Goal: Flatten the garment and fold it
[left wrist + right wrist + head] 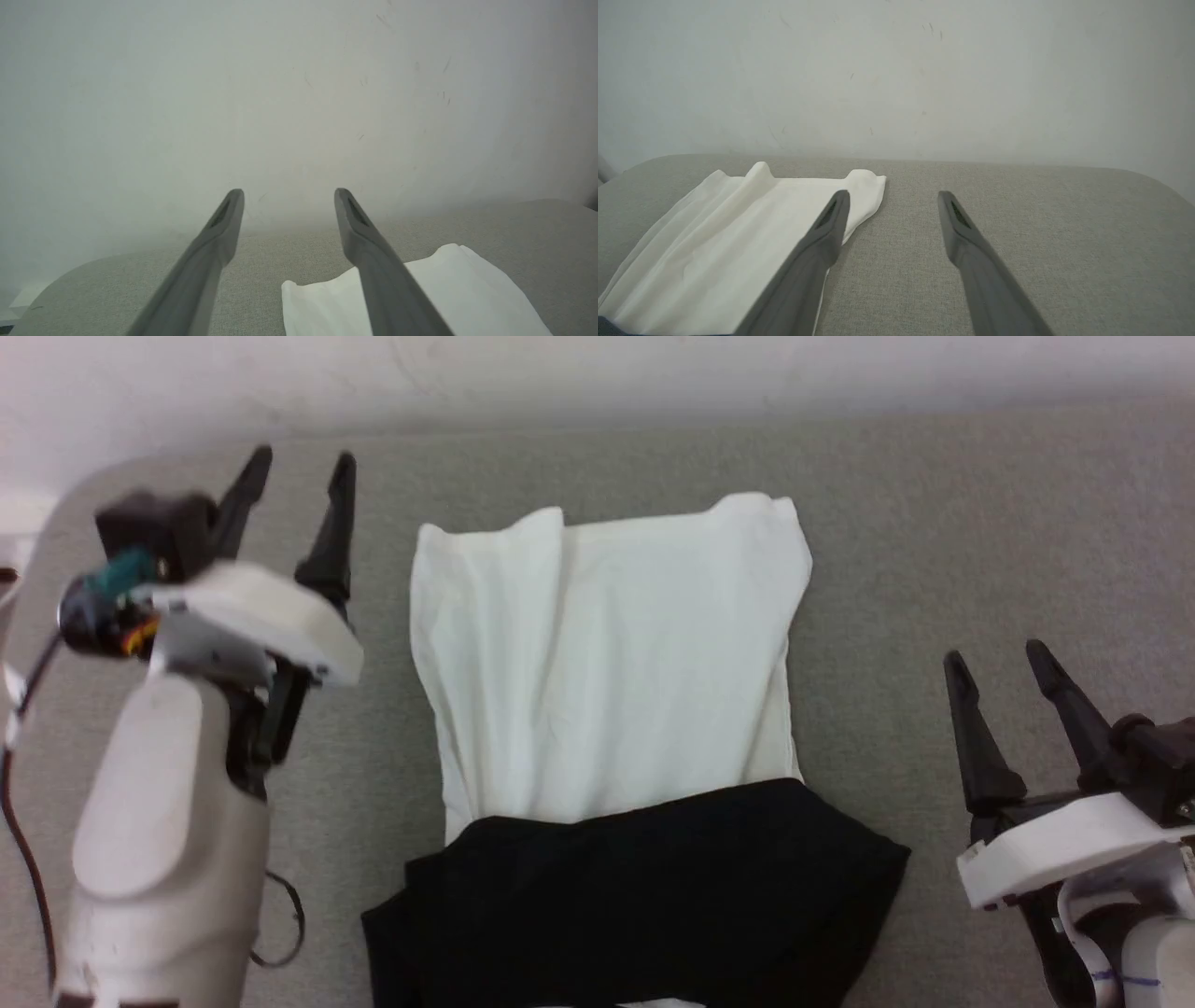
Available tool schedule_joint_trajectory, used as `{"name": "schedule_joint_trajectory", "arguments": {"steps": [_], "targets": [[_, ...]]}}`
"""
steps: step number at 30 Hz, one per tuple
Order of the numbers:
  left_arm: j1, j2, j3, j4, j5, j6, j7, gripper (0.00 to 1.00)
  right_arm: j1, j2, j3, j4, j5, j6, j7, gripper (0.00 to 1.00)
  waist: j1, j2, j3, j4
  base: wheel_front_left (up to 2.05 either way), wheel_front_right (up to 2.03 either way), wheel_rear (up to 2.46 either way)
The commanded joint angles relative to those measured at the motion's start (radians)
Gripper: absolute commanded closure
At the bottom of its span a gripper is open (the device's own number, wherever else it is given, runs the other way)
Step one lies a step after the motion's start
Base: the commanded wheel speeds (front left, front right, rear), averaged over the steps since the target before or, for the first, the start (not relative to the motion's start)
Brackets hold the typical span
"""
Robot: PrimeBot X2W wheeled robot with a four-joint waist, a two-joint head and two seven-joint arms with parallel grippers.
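**Head view.** You see the garment point(607, 691) lying in the middle of the grey surface point(934, 504). Its white end points to the far edge. A black band of cloth lies across its near end. The left gripper point(303, 457) stands beside the garment's left side, toward the far-left corner. The right gripper point(994, 653) stands beside its right side, nearer the near edge. Both have their fingers spread with nothing between them, and neither touches the cloth.

**Wrist views.** These give you what the head view does not: the wall point(896, 70) rising straight behind the far edge, and the two far corners of the white end lifting slightly off the surface. The black band appears here as a sliver at the lower left of the right wrist view.

**Hidden or unclear.** The bottom of the head view cuts off the black band's near part. The left gripper's wrist is blurred there. In the left wrist view one finger point(373, 261) covers part of the white end.

**The garment's look.** The white body forms a narrow panel, its sides turned in, with long creases running lengthwise. You cannot tell which face is up.
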Motion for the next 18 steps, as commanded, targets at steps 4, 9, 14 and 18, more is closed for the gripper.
{"name": "schedule_joint_trajectory", "arguments": {"steps": [4,9,14,18], "targets": [[-0.169,0.03,-0.046,0.15,-0.071,-0.043,0.149,0.0,-0.04,0.007,0.012,0.001,0.005,-0.001,-0.013,0.0,-0.0003,0.0,0.143,-0.103,0.0,0.0,0.0],[-0.316,0.064,-0.116,0.322,-0.178,-0.058,0.377,0.0,-0.068,0.009,0.031,0.018,0.014,-0.001,-0.027,0.0,-0.0003,0.0,0.203,-0.141,0.0,0.0,0.0],[-0.362,0.122,-0.195,0.404,-0.252,-0.059,0.546,0.0,-0.085,0.01,0.046,0.038,0.03,-0.001,-0.042,0.0,-0.0003,0.0,0.228,-0.172,0.0,0.0,0.0],[-0.355,0.161,-0.247,0.465,-0.303,-0.059,0.626,0.0,-0.09,0.01,0.048,0.063,0.05,-0.001,-0.053,0.0,-0.0003,0.0,0.236,-0.189,0.0,0.0,0.0]]}}
